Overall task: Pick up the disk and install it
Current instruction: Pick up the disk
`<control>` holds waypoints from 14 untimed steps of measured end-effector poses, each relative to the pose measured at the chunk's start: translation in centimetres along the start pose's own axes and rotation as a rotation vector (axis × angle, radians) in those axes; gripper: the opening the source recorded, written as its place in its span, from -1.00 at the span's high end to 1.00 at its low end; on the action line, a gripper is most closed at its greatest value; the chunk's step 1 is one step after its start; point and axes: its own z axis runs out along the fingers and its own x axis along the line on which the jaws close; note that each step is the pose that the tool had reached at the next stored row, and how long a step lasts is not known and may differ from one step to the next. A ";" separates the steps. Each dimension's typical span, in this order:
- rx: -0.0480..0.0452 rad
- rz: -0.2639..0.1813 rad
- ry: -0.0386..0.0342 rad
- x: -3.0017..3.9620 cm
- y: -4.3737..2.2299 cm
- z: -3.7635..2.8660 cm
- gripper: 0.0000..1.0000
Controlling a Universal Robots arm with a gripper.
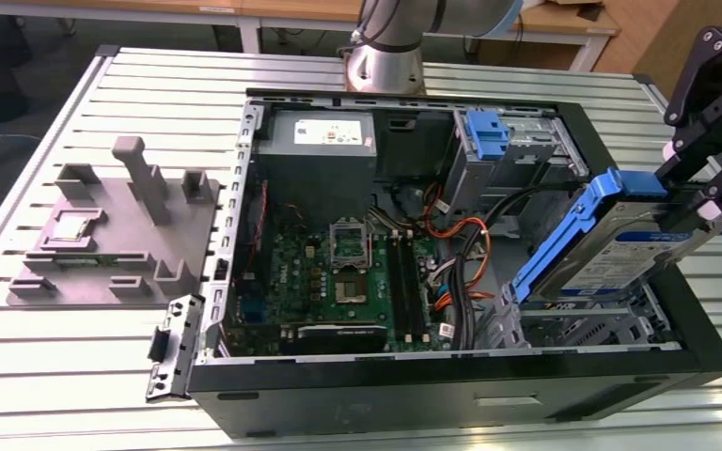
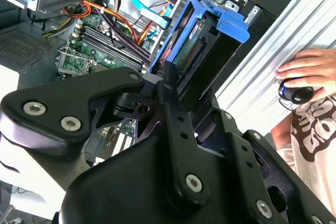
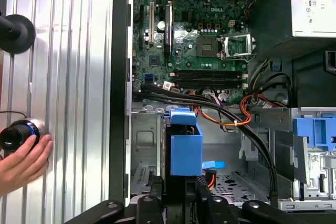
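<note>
The disk (image 1: 612,249) is a silver drive with a white-and-blue label in a bright blue bracket. It hangs steeply tilted over the open computer case (image 1: 462,376), on the exterior view's right, with its lower end down among the metal cage. My gripper (image 1: 694,202) is shut on its raised upper end, by the blue handle. In the second wrist view the disk (image 2: 202,40) juts out beyond the black fingers (image 2: 168,85). The first wrist view shows the blue bracket (image 3: 186,150) end-on, just past the gripper (image 3: 178,203).
The fixed blue-handled drive bay (image 1: 493,136) and grey power supply (image 1: 323,132) sit at the case's back. The green motherboard (image 1: 336,272) and loose cables (image 1: 462,254) lie beside the disk. A grey fixture (image 1: 110,235) stands on the slatted table. A person's hand (image 3: 21,161) rests on a knob beside the case.
</note>
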 end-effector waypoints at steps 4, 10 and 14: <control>0.0000 -0.001 0.0000 0.00 -0.01 0.01 0.30; 0.0000 -0.001 -0.0002 -0.01 0.00 -0.13 0.30; -0.0001 -0.001 0.0000 -0.01 -0.06 -0.13 0.30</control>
